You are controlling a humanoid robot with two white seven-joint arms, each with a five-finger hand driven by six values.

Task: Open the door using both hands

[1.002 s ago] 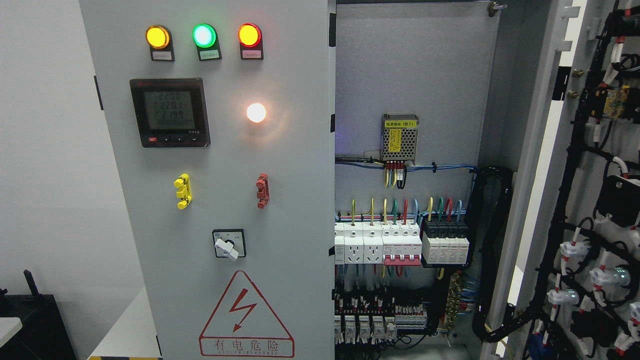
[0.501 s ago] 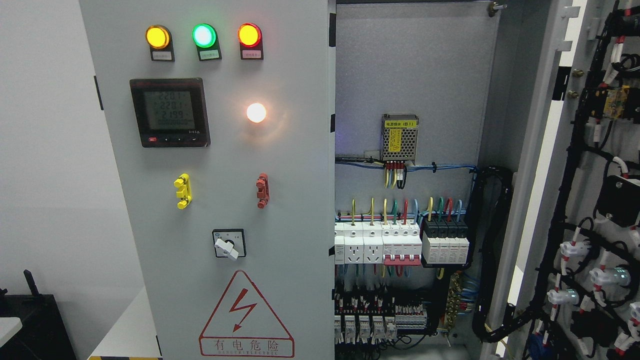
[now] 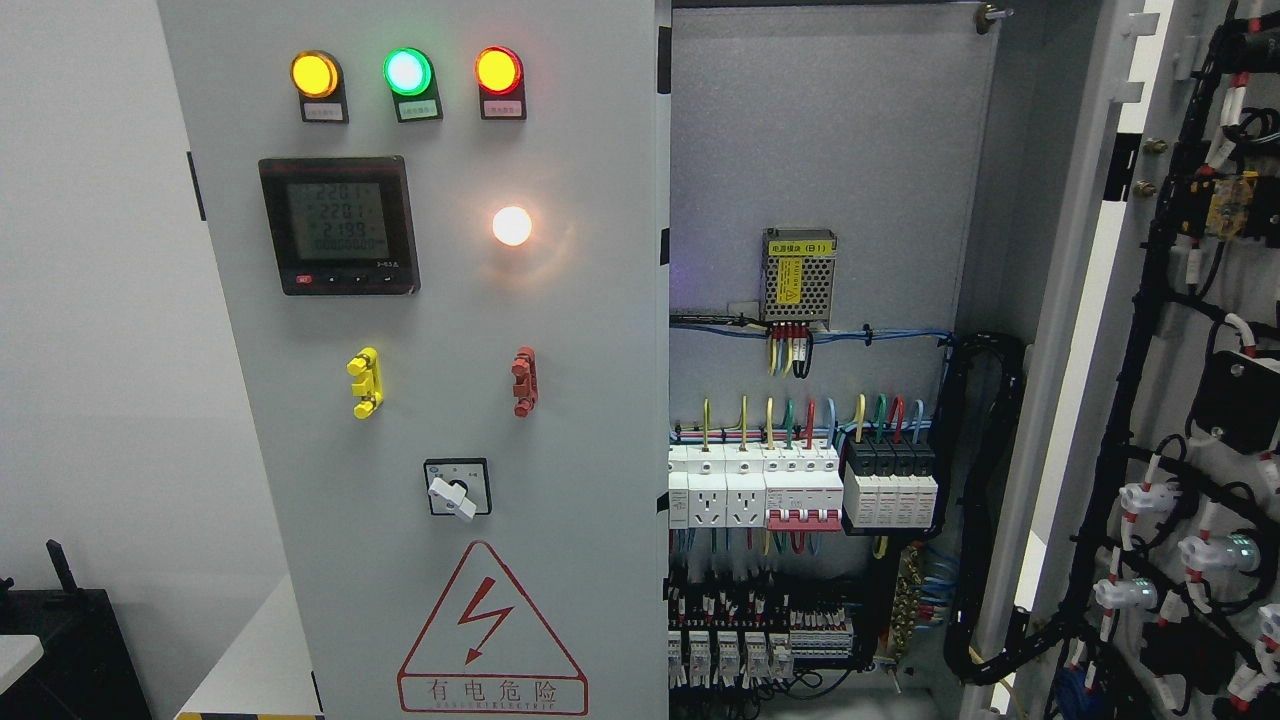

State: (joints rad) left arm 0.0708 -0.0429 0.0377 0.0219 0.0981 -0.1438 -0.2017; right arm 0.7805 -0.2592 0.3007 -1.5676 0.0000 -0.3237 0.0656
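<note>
A grey electrical cabinet fills the head view. Its left door point(image 3: 450, 330) is closed and carries three lit lamps, a black digital meter point(image 3: 338, 224), a white lamp, a yellow handle point(image 3: 364, 382), a red handle point(image 3: 523, 381), a rotary switch point(image 3: 456, 487) and a red warning triangle. The right door point(image 3: 1190, 360) stands swung wide open at the right edge, its inner side covered in black wiring. The cabinet interior point(image 3: 810, 420) shows breakers, sockets and coloured wires. Neither of my hands nor arms is in view.
A white wall lies to the left of the cabinet. A black object point(image 3: 60, 640) sits at the lower left, beside a white surface point(image 3: 250, 660) near the cabinet's base.
Only the meter's digits have flickered. The doors have not moved.
</note>
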